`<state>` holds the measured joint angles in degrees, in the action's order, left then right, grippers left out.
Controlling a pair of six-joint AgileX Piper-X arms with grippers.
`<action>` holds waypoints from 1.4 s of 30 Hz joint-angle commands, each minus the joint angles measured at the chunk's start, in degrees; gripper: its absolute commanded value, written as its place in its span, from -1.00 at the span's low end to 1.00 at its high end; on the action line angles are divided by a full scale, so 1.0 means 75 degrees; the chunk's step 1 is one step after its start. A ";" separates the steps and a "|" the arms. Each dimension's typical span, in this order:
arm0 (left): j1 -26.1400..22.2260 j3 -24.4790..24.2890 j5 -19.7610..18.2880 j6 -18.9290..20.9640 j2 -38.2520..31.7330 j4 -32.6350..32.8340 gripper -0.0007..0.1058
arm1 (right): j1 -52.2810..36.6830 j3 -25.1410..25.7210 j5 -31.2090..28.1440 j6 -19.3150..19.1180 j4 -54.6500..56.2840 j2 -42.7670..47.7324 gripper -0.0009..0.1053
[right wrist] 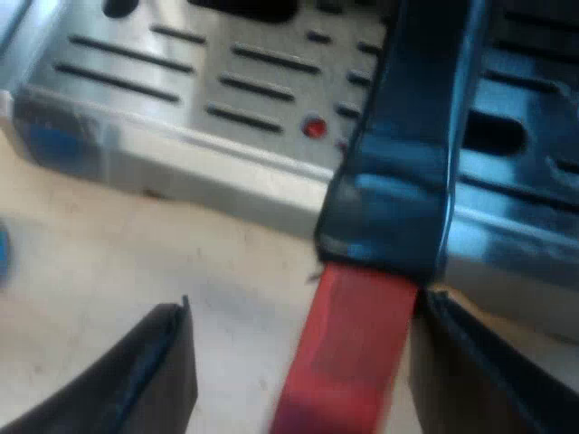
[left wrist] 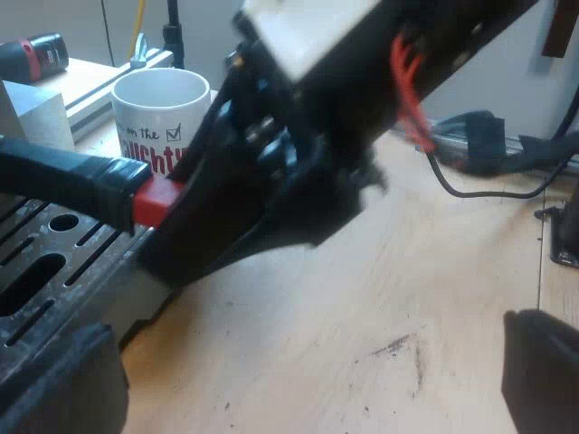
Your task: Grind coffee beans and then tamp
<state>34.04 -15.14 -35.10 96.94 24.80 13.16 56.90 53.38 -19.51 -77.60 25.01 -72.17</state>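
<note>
Handle's red end [right wrist: 348,353] sat between my spread right fingers [right wrist: 154,371], just past the drip tray's [right wrist: 181,81] near edge. Judged best: centre first, then clench squarely on the red. Left fingers [left wrist: 54,380] hung released over worktop [left wrist: 362,298].
</note>
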 commanded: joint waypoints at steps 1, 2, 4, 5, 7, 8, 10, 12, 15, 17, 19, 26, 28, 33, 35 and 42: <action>0.0035 -0.0032 0.0077 0.0067 -0.0042 -0.0087 0.62 | -0.0098 0.0010 0.0052 -0.0086 -0.0736 -0.0347 0.06; 0.0035 -0.0032 0.0077 0.0083 -0.0042 -0.0087 0.62 | -0.0098 0.0010 0.0052 -0.0086 -0.0760 -0.0406 0.06; 0.0035 -0.0032 0.0078 0.0085 -0.0042 -0.0087 0.62 | -0.0097 0.0010 0.0036 -0.0088 -0.0793 -0.0593 0.06; 0.0035 -0.0032 0.0078 0.0085 -0.0042 -0.0087 0.62 | -0.0097 0.0010 0.0035 -0.0088 -0.0793 -0.0662 0.06; 0.0035 -0.0032 0.0078 0.0085 -0.0042 -0.0087 0.62 | -0.0097 0.0010 0.0013 -0.0088 -0.0793 -0.0762 0.06; 0.0035 -0.0032 0.0078 0.0085 -0.0042 -0.0087 0.62 | -0.0097 0.0010 0.0008 -0.0088 -0.0793 -0.0801 0.06; 0.0035 -0.0032 0.0078 0.0085 -0.0042 -0.0087 0.62 | -0.0097 0.0010 -0.0051 -0.0018 -0.0903 -0.0863 0.06; 0.0035 -0.0032 0.0078 0.0085 -0.0042 -0.0087 0.62 | -0.0097 0.0010 -0.0345 0.0171 -0.0964 -0.0915 0.06; 0.0035 -0.0032 0.0078 0.0085 -0.0042 -0.0087 0.62 | -0.0097 0.0010 -0.0725 0.0390 -0.0950 -0.0936 0.06; 0.0035 -0.0032 0.0078 0.0085 -0.0042 -0.0087 0.62 | -0.0097 0.0010 -0.0740 0.0390 -0.0950 -0.0958 0.06; 0.0035 -0.0032 0.0078 0.0085 -0.0042 -0.0087 0.62 | -0.0097 0.0010 -0.0739 0.0390 -0.0898 -0.0956 0.06; 0.0035 -0.0032 0.0078 0.0085 -0.0042 -0.0087 0.62 | -0.0097 0.0010 -0.0739 0.0485 -0.0900 -0.0956 -0.05; 0.0035 -0.0032 0.0078 0.0085 -0.0042 -0.0087 0.62 | -0.0097 0.0010 -0.0830 0.0570 -0.0790 -0.0956 -0.35; 0.0035 -0.0009 0.0078 0.0085 -0.0042 -0.0087 0.62 | -0.0097 0.0010 -0.0763 0.0567 -0.0729 -0.0956 -0.98; 0.0035 -0.0012 0.0078 0.0085 -0.0042 -0.0087 0.62 | -0.0097 0.0010 -0.0730 0.0567 -0.0729 -0.0956 -0.98; 0.0035 -0.0012 0.0078 0.0085 -0.0042 -0.0087 0.62 | 0.0229 -0.0005 -0.0814 0.0567 -0.0302 -0.0879 -0.98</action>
<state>34.04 -15.14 -35.10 96.94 24.80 13.16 57.72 53.23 -28.15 -70.90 22.64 -79.02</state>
